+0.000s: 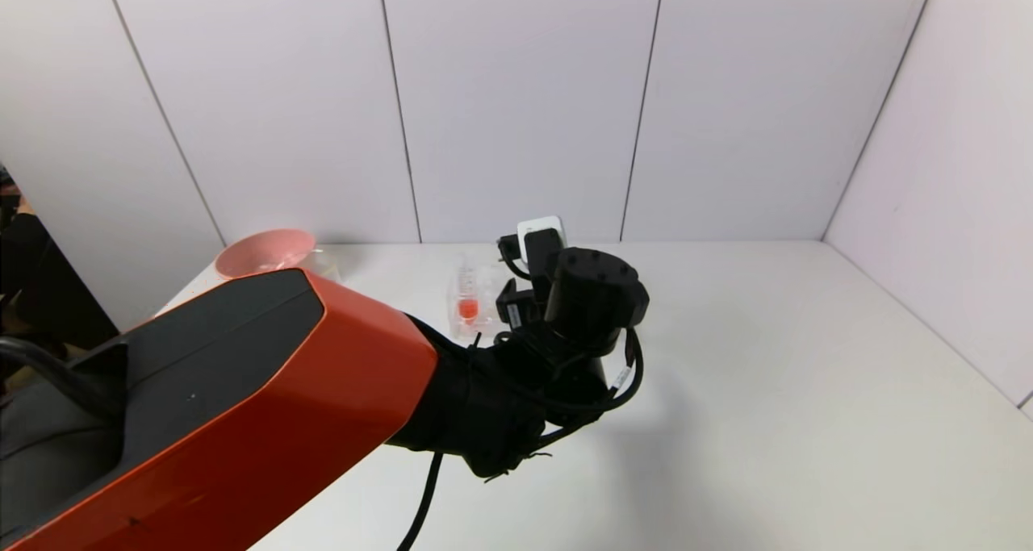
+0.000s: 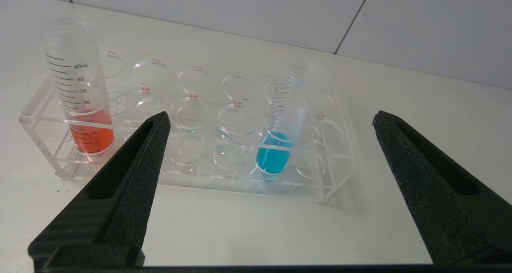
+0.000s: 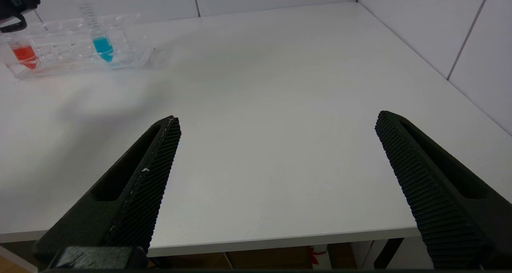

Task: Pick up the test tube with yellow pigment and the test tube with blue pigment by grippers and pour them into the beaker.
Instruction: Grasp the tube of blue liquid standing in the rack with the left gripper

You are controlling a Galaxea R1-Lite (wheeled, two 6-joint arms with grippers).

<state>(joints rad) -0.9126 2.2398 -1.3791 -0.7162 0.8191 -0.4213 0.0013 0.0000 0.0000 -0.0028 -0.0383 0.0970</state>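
- The left hand (image 2: 270, 121) sits nearest the lens, its two black fingers (image 2: 132, 173) spread wide with nothing between them, facing the long side of the clear rack (image 2: 332, 177) and stopping short of it.
- The blue tube (image 2: 280, 133) leans in a hole toward one end of the rack, its cone-shaped base filled with bright blue liquid and the upper part empty and ringed near the mouth.
- A red tube (image 2: 82, 101) stands at the rack's other end; it is not wanted.
- No yellow tube shows in any view, and I cannot make out a beaker; a pink bowl (image 1: 262, 252) rests near the far left corner of the counter (image 1: 807, 390).
- The blue tube looks light, stiff, smooth and likely slippery. I would pinch it gently on the bare wall above the liquid and below the rings, then lift straight up so it clears the hole.
- The right hand (image 3: 278, 129) hovers idle over the near edge of the counter, fingers apart and holding nothing.
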